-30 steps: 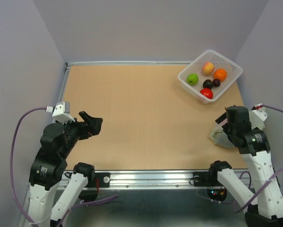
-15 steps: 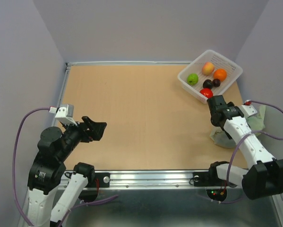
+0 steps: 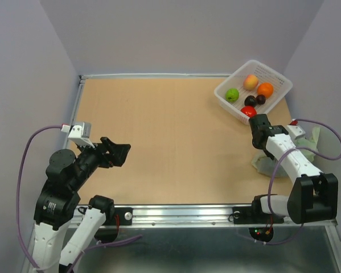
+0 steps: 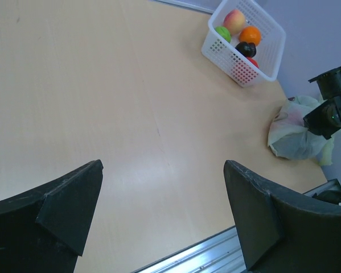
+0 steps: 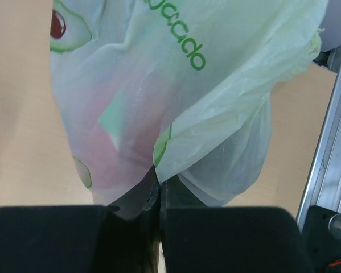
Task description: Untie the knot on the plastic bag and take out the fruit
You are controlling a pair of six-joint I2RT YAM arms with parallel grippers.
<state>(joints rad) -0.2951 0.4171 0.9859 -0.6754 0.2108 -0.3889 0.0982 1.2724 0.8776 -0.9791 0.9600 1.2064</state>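
**A:** Green film, thin and crinkled: the plastic bag (image 3: 265, 165) lies at the near right corner of the bench (image 3: 170, 131). It is just beside the rail and apart from the white basket (image 3: 275, 77) at the far right.

**B:** Knot undone?

**A:** Cannot pick out the knot in any view. The bag looks bunched and full. The fruit (image 5: 127, 145) shows only as a pink blur through the film, so I judge it is all inside. None of it lies out on the bench.

**B:** Claws?

**A:** The right claw (image 5: 159, 196) has its fingers pressed together, pinching a fold of bag film low in its own view. The left claw (image 4: 163, 166) is spread wide over the near left of the bench, holding nothing and well apart from the bag.

**B:** Progress, then?

**A:** Early, by my reading. One grip is on the bag. Loosening the knot, opening the mouth and lifting each fruit out all remain.
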